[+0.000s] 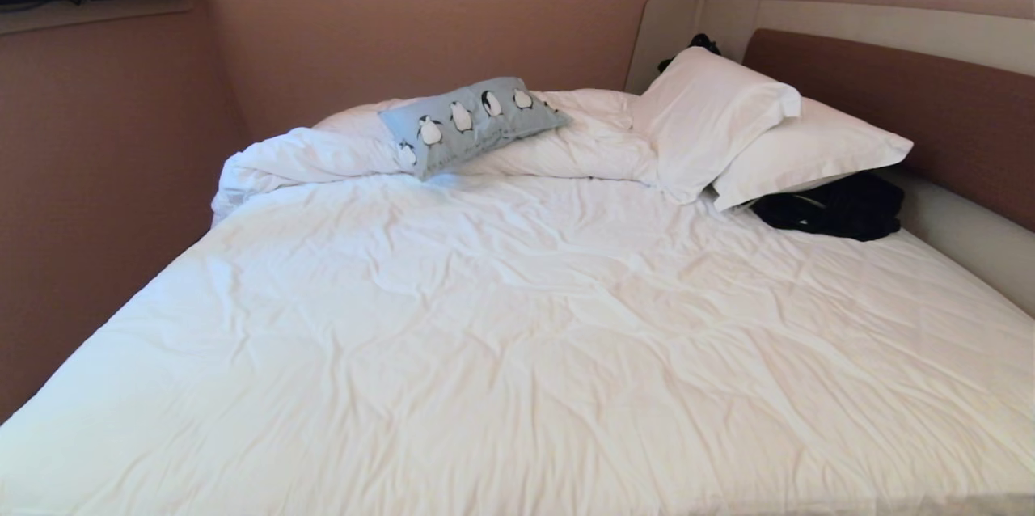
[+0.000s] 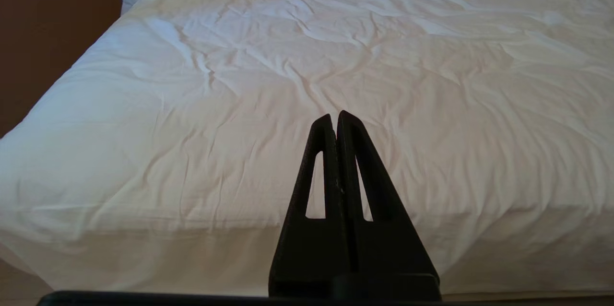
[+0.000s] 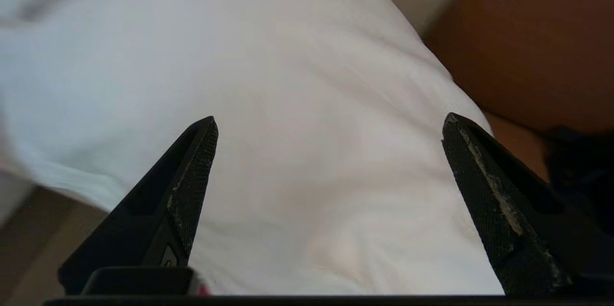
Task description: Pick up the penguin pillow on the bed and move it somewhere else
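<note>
at about eleven o'clock on the bed [image 1: 517,322], far from the robot, the penguin pillow [image 1: 469,121] lies tilted on the bunched white duvet [image 1: 323,152], with nothing gripping it. at roughly one o'clock two white pillows [image 1: 728,128] lean together against the brown headboard [image 1: 930,103], and a dark bundle of cloth [image 1: 833,207] lies just below them at two o'clock. neither arm shows in the head view. the left tool [image 2: 336,116] has its fingers pressed together, empty, above the near edge of the bed. the right tool [image 3: 328,126] is spread wide over white bedding, holding nothing.
</note>
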Robot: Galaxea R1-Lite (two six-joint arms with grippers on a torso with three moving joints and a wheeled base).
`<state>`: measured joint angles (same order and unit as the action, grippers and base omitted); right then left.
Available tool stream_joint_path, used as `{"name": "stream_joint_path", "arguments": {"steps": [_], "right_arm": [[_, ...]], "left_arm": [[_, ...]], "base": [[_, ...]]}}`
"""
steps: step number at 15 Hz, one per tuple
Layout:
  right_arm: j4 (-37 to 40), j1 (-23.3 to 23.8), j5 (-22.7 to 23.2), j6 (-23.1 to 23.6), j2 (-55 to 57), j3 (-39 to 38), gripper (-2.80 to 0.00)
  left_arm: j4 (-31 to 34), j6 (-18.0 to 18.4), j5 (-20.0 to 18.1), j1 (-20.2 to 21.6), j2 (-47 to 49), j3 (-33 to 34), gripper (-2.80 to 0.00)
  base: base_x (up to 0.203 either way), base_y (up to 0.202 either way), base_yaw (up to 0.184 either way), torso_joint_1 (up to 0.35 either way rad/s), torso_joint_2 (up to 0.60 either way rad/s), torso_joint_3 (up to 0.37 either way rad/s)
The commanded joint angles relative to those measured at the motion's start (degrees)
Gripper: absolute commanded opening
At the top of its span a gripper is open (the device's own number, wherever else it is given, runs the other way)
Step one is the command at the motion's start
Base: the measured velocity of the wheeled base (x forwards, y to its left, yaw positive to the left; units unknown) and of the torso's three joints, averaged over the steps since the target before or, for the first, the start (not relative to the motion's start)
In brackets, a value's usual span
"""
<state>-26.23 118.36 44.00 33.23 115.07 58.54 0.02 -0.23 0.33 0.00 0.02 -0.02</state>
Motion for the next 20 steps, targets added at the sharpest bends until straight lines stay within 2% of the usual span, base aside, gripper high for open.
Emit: {"name": "stream_joint_path", "arguments": {"steps": [1, 6, 9, 11, 16, 18, 20], "right_arm": [[11.36, -3.26, 1.08, -2.77, -7.30, 0.20, -2.80], [35.16, -19.66, 0.83, -13.02, -22.32, 2.56, -2.80], [49.05, -29.38, 0.86, -14.80, -31.93, 2.62, -2.80], [56.11, -37.10, 0.62, -16.94, -38.63, 2.63, -2.80], [69.12, -58.70, -4.02, -27.26, -52.58, 2.30, -2.80], [77.38, -64.88, -4.88, -28.80, -56.53, 2.21, -2.80], [83.80, -70.35, -5.10, -28.22, -59.33, 2.17, -2.80]], "left_arm": [[-0.02, -0.04, 0.02, 0.00, 0.01, 0.02, -2.80], [-0.02, -0.04, 0.02, 0.00, -0.02, 0.02, -2.80], [-0.02, -0.04, 0.02, 0.00, 0.03, 0.10, -2.80], [-0.02, -0.04, 0.02, 0.00, -0.02, 0.10, -2.80], [-0.02, -0.04, 0.02, 0.00, 0.00, 0.02, -2.80], [-0.02, -0.04, 0.02, 0.00, -0.02, 0.02, -2.80], [-0.02, -0.04, 0.02, 0.00, -0.02, 0.02, -2.80]], "base": [[0.000, 0.000, 0.000, 0.000, 0.00, 0.000], [0.000, 0.000, 0.000, 0.000, 0.00, 0.000], [0.000, 0.000, 0.000, 0.000, 0.00, 0.000], [0.000, 0.000, 0.000, 0.000, 0.00, 0.000], [0.000, 0.000, 0.000, 0.000, 0.00, 0.000], [0.000, 0.000, 0.000, 0.000, 0.00, 0.000], [0.000, 0.000, 0.000, 0.000, 0.00, 0.000]]}}
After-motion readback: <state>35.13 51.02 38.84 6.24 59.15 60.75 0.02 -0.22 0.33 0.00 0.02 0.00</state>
